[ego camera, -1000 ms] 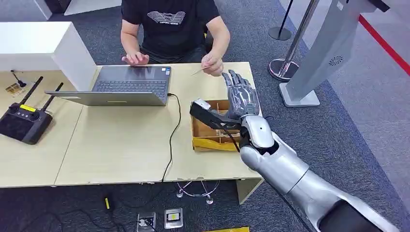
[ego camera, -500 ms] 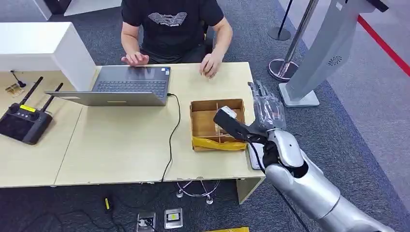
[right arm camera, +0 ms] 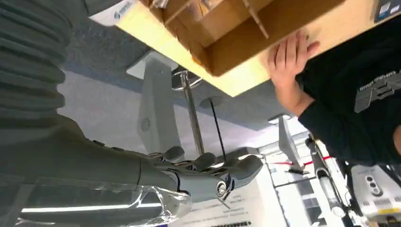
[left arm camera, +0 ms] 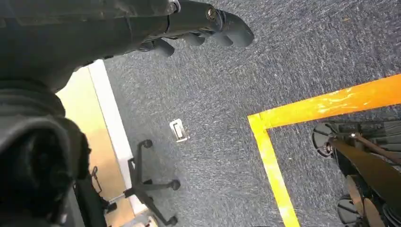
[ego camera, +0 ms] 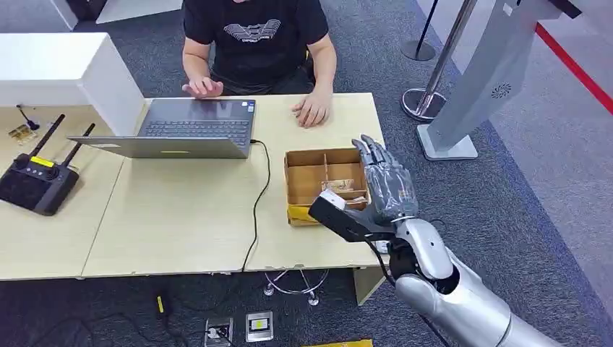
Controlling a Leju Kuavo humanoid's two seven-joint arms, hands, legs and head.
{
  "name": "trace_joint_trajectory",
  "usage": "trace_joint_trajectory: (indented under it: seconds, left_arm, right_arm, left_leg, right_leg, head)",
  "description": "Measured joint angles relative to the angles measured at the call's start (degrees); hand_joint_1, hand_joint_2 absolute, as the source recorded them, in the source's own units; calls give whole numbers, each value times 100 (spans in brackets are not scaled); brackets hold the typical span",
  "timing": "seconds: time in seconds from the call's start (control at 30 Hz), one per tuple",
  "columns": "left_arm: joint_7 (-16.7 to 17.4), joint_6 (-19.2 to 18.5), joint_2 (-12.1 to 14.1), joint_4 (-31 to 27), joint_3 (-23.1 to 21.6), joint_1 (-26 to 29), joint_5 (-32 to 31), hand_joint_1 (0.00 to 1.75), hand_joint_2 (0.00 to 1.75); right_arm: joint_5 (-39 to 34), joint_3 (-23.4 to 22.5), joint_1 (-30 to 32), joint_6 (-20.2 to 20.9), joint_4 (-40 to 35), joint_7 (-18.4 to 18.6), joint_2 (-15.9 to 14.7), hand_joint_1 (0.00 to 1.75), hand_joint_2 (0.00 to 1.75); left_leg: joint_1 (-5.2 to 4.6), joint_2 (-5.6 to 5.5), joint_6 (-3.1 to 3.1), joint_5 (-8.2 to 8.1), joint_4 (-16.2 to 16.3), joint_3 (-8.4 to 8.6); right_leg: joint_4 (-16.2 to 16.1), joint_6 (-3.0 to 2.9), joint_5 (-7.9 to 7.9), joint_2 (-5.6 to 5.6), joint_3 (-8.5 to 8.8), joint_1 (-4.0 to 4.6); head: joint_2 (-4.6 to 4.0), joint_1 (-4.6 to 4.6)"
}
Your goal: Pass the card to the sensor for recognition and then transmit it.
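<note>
Hovering over the box point(ego camera: 323, 178) on the counter point(ego camera: 188, 217), right hand point(ego camera: 387, 189) released with fingers spread, left hand point(left arm camera: 198, 28) hanging above carpet, fingers open on nothing.

- I see a brown cardboard box point(ego camera: 323, 176) with a yellow front edge on the pale wood table point(ego camera: 181, 217).
- The laptop point(ego camera: 177, 129) is grey.
- The person's shirt point(ego camera: 253, 36) is black with a white print.
- My right hand point(ego camera: 387, 189) is dark grey on a silver arm.
- The carpet point(left arm camera: 213, 94) is blue-grey, crossed by orange tape point(left arm camera: 326, 101).
</note>
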Motion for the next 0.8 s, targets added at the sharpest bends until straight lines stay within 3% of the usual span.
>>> trace_joint_trajectory:
  seconds: [0.17, 0.57, 0.8]
  left_arm:
    - [96, 0, 2, 0, 35, 0, 13, 0, 0]
    - [135, 0, 17, 0, 383, 17, 789, 0, 0]
    - [125, 0, 17, 2, 608, 47, 859, 0, 0]
  right_arm:
    - [-74, 155, 48, -256, 568, -153, 162, 0, 175]
    - [-542, 400, 57, -883, 1665, -470, 516, 0, 175]
    - [-601, 489, 27, -933, 2081, -529, 647, 0, 175]
  left_leg:
    - [0, 0, 0, 0, 0, 0]
    - [1, -1, 0, 0, 0, -1]
    - [1, -2, 0, 0, 0, -1]
  right_leg:
    - [1, 0, 0, 0, -1, 0]
    - [2, 0, 0, -1, 0, 0]
    - [2, 0, 0, -1, -1, 0]
  head:
    - [0, 2]
    - [0, -2]
    - [0, 0]
